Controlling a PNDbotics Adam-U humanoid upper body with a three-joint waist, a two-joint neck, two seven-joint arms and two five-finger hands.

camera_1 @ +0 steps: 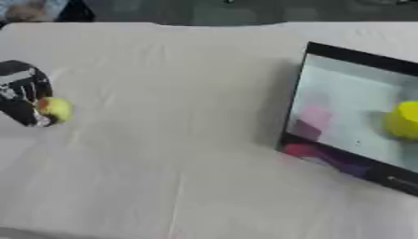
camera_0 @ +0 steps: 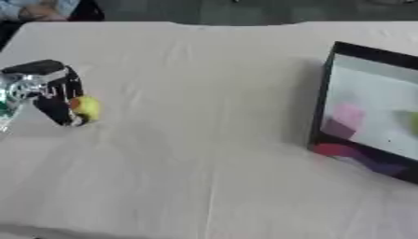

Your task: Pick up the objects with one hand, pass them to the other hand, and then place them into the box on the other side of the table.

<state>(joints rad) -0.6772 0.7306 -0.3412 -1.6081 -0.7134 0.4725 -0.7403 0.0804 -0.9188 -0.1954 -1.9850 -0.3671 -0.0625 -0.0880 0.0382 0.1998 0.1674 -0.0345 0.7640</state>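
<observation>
My left hand (camera_0: pixel 51 88) comes in from the left edge over the cloth-covered table (camera_0: pixel 204 116). Its black fingers are curled round a small yellow object with an orange patch (camera_0: pixel 86 108), held just above the cloth. At the right stands a black-rimmed box (camera_1: pixel 298 93) with a pale inside. In it lie a yellow object (camera_1: pixel 405 120) and a pink one (camera_1: pixel 314 115). My right hand shows in neither view.
A person sits beyond the table's far left corner (camera_0: pixel 37 9). A wide stretch of beige cloth lies between my left hand and the box.
</observation>
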